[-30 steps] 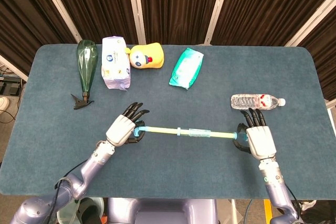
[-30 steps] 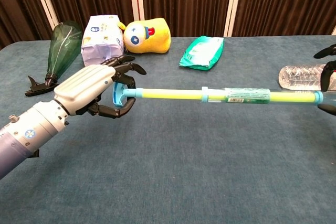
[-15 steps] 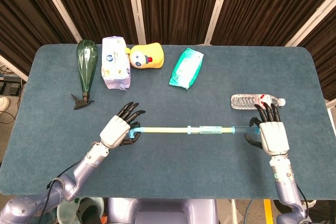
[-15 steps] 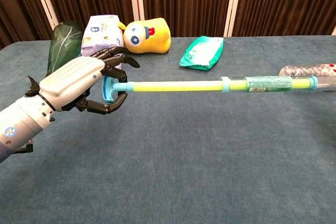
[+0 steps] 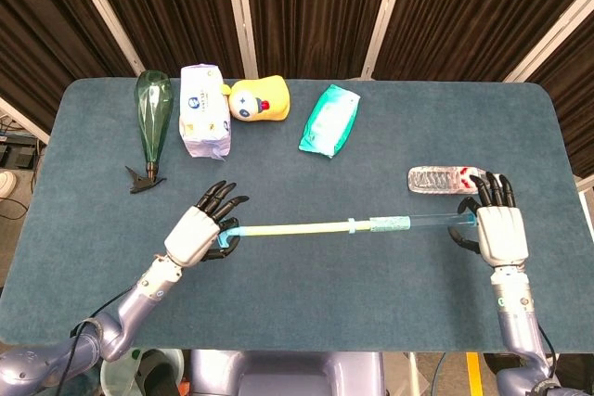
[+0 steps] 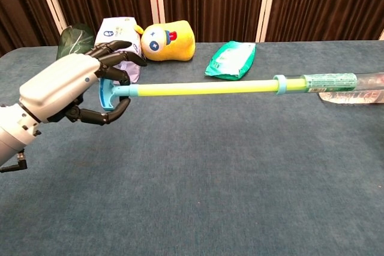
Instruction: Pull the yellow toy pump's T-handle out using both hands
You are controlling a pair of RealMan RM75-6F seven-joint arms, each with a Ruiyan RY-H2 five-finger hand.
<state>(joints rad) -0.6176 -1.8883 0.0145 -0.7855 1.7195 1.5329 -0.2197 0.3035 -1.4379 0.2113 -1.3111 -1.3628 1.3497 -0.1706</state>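
Observation:
The yellow toy pump (image 5: pixel 316 226) (image 6: pixel 204 89) stretches level above the table between my two hands. My left hand (image 5: pixel 197 234) (image 6: pixel 66 90) grips its blue T-handle (image 5: pixel 228 235) (image 6: pixel 108 93), thumb under and fingers over. A long yellow rod runs from the handle to a blue collar (image 5: pixel 353 223) (image 6: pixel 279 84), then into the clear barrel (image 5: pixel 418 222) (image 6: pixel 330 80). My right hand (image 5: pixel 499 229) holds the barrel's far end in the head view; the chest view cuts that hand off.
On the blue table (image 5: pixel 297 303): a clear water bottle (image 5: pixel 444 179) lying just behind the right hand, a green wipes pack (image 5: pixel 329 119), a yellow plush toy (image 5: pixel 259 99), a white tissue pack (image 5: pixel 203 110) and a green bottle (image 5: pixel 152 127) along the back.
Both hands have moved apart, left hand leftward and right hand rightward. The yellow rod has slid much further out of the barrel.

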